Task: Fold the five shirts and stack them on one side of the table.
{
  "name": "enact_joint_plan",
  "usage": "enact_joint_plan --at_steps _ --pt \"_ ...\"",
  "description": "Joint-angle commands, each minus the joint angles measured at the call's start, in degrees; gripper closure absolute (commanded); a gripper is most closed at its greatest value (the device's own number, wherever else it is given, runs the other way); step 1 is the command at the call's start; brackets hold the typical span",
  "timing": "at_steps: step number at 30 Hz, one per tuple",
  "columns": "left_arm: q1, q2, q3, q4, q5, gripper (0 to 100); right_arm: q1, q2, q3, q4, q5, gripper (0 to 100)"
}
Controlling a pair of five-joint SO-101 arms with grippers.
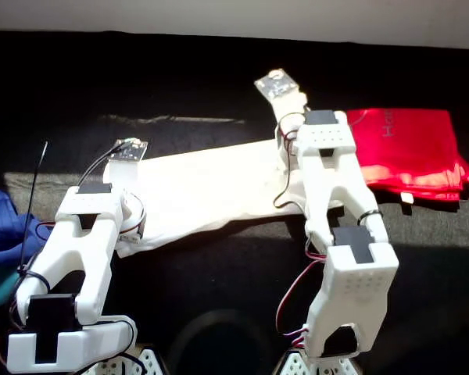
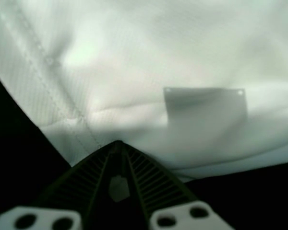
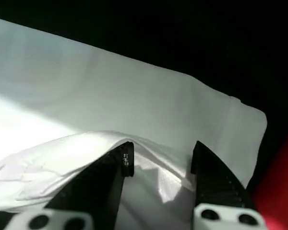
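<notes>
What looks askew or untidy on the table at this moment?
The white shirt lies slanted across the middle, its cloth bunched into a ridge at the right end effector. The red shirt beside it looks neatly folded.

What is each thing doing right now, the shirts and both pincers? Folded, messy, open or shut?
white shirt: partly folded, into a long narrow strip.
red shirt: folded, lying flat.
blue shirt: bunched up at the table's edge.
left pincer: shut, seemingly pinching the white shirt's edge.
right pincer: open, astride a raised fold of the white shirt.
</notes>
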Motion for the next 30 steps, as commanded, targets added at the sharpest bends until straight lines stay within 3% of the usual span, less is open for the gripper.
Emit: enact_joint_plan --at_steps 1,8,10,13,15,22,30 --pt "0.22 0.04 0.13 -0.7 0.26 99 1.1 -0.75 -6.55 0.66 -3.6 80.0" --pt "0.22 0.04 0.13 -0.7 0.26 99 2.07 -8.75 -10.51 11.12 -7.12 80.2" --pt "0.22 0.04 0.13 -0.7 0.26 99 1.8 -10.15 -9.36 14.81 -7.03 84.8" --pt "0.22 0.04 0.13 -0.79 0.26 99 0.92 -10.59 -6.81 17.8 -6.95 99.8" --pt "0.22 0.04 0.13 -0.79 0.26 99 -0.13 -10.59 -3.56 18.42 -7.12 97.4" --pt "0.22 0.04 0.13 -0.79 0.26 99 -7.96 -10.51 10.51 5.49 -7.12 99.1" --pt "0.22 0.04 0.13 -0.79 0.26 99 -12.44 -10.42 12.26 -4.7 -7.12 99.1"
